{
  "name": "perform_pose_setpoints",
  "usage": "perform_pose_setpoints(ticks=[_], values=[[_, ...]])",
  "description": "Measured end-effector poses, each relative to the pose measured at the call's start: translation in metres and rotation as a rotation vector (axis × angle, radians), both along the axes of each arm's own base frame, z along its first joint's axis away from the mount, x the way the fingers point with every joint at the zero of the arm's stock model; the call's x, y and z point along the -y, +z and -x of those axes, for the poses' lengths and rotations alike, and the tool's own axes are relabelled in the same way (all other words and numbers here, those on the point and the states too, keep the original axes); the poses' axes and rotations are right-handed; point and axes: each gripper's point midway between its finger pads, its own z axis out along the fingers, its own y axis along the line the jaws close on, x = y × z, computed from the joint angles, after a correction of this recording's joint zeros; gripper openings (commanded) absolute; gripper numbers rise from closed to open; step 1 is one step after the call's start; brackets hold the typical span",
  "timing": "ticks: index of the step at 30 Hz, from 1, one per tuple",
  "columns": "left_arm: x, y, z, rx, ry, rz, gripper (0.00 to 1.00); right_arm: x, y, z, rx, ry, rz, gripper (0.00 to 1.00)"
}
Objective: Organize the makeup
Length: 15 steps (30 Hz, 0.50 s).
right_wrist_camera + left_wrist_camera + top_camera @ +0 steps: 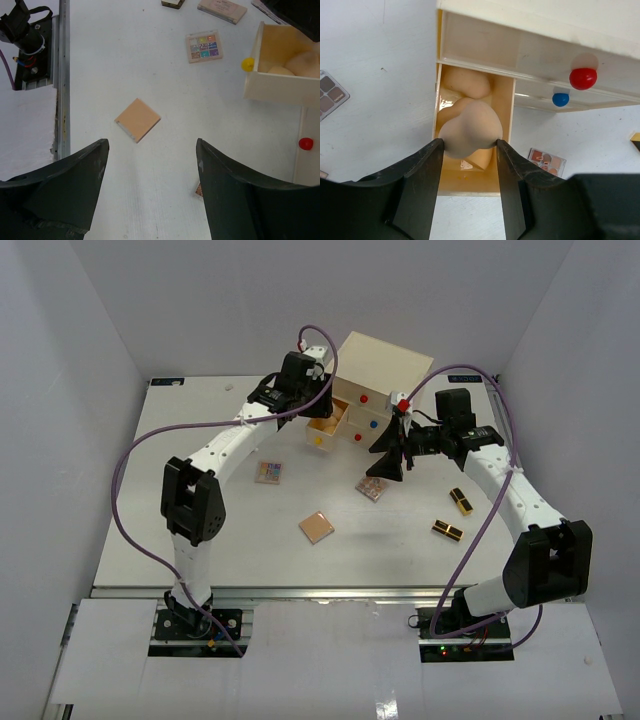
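My left gripper [469, 145] is half open around a tan egg-shaped sponge [470, 127] and holds it over the open bottom drawer [470, 182] of the cream chest [378, 375]. More tan sponges [465, 82] lie in that drawer. In the top view the left gripper [300, 375] is at the chest's left front. My right gripper [390, 455] is open and empty above the table [150, 200]. A peach square compact [137, 119] lies ahead of it, also in the top view [316, 527]. A palette [372, 488] lies just under the right fingers.
A colourful palette [268, 472] lies left of centre. Two black-and-gold lipstick tubes [461, 501] [447, 530] lie at the right. The chest has a red knob [583, 78], a blue knob [560, 99] and a yellow knob [247, 64]. Another peach palette [222, 10] lies further off.
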Motion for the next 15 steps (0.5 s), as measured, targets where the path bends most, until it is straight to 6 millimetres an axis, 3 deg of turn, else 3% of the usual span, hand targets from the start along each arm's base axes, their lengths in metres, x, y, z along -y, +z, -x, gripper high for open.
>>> perform_pose_setpoints(ticks=[15], values=[[-0.0011, -0.0025, 0.0022, -0.012, -0.001, -0.007, 0.61, 0.0001, -0.0001, 0.0, 0.0, 0.0, 0.0, 0.77]])
